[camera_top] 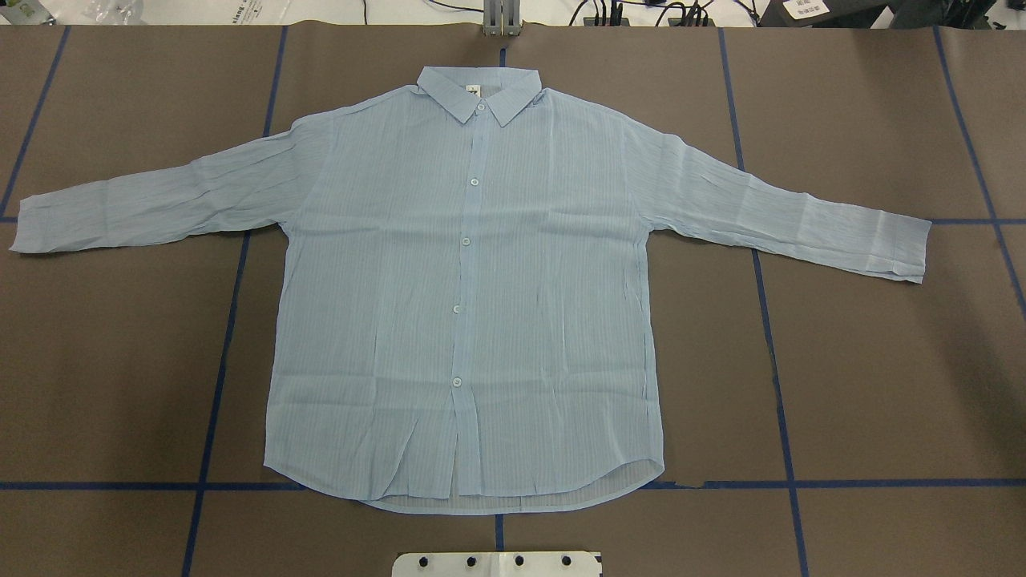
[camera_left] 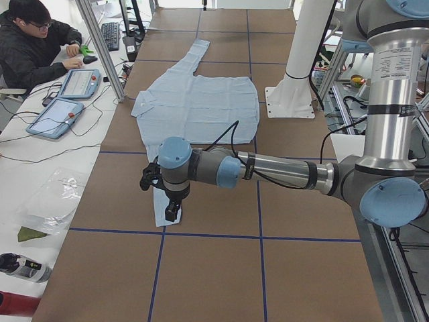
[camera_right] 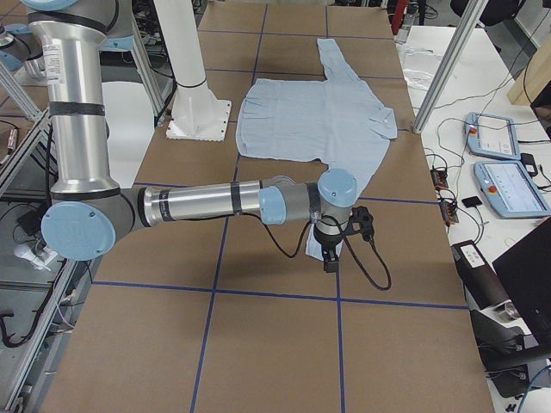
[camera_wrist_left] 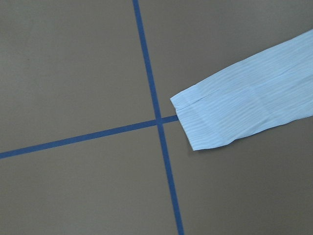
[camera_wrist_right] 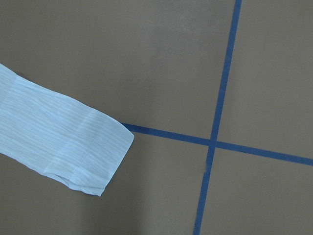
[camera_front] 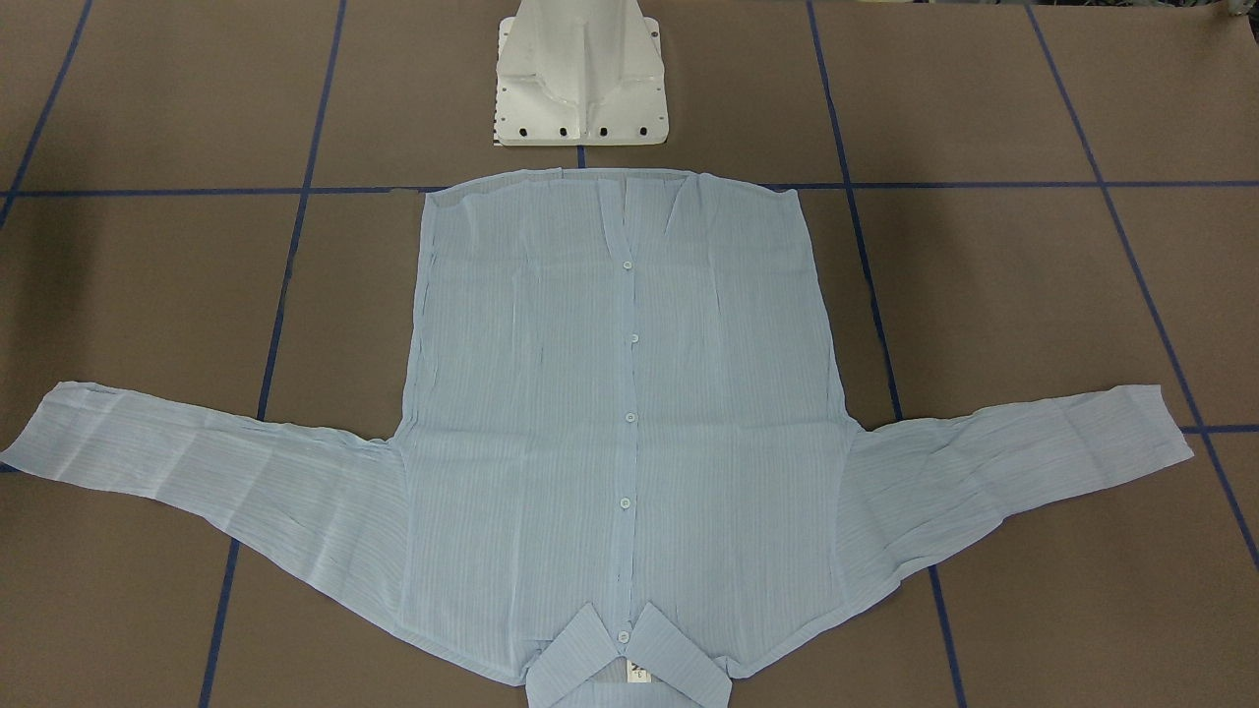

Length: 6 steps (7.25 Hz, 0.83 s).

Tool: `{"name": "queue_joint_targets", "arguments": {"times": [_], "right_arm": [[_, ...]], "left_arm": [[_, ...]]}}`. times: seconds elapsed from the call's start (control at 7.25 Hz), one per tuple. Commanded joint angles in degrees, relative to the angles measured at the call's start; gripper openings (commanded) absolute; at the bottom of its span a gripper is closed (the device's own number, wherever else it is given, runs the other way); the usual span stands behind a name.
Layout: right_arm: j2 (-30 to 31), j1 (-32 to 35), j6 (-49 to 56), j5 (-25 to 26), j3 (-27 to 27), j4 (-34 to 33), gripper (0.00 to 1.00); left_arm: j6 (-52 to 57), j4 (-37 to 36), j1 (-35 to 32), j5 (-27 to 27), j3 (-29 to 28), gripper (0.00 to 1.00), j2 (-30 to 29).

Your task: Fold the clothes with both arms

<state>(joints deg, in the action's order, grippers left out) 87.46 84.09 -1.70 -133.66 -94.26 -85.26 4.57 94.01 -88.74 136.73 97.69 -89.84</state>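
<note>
A pale light-blue long-sleeved collared shirt of thin, finely striped crinkly fabric lies flat and buttoned, front up, on the brown paper-covered table marked with blue tape lines. Its hem is just in front of the white pedestal base, its collar on the side farthest from the base, and its sleeves are spread out to either side of it. In the front-facing view the collar runs off the lower edge, and the pedestal is cut off at the top.

The grey tubular left arm with light-blue joint caps reaches out well to one side of the pedestal. Its black left gripper points down over the end of the sleeve on that side. The grey right arm does the same on the other side, with the black right gripper over the far sleeve end.

Both pincers show only from the table ends, small and dark, so I cannot tell whether the fingers are spread or pressed together, but they are held well above the cloth. Each wrist view shows one cuff lying flat beside a tape crossing.
</note>
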Motion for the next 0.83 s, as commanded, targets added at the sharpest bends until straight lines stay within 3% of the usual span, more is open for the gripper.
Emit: {"name": "queue_joint_targets", "arguments": {"times": [0.0, 0.28, 0.69], "right_arm": [[-0.28, -2.33, -5.55, 0.15, 5.38, 9.36, 1.00], [-1.67, -9.07, -15.55, 0.68, 9.87, 18.59, 1.00], [-8.52, -13.59, -17.28, 0.77, 20.76, 25.05, 1.00]], "left_arm": [[0.00, 3.62, 0.32, 1.08, -1.78, 1.00, 0.19], [-0.26, 10.90, 0.32, 0.91, -2.15, 1.00, 2.47], [-0.35, 11.90, 0.32, 0.99, -2.59, 1.00, 2.48]]}}
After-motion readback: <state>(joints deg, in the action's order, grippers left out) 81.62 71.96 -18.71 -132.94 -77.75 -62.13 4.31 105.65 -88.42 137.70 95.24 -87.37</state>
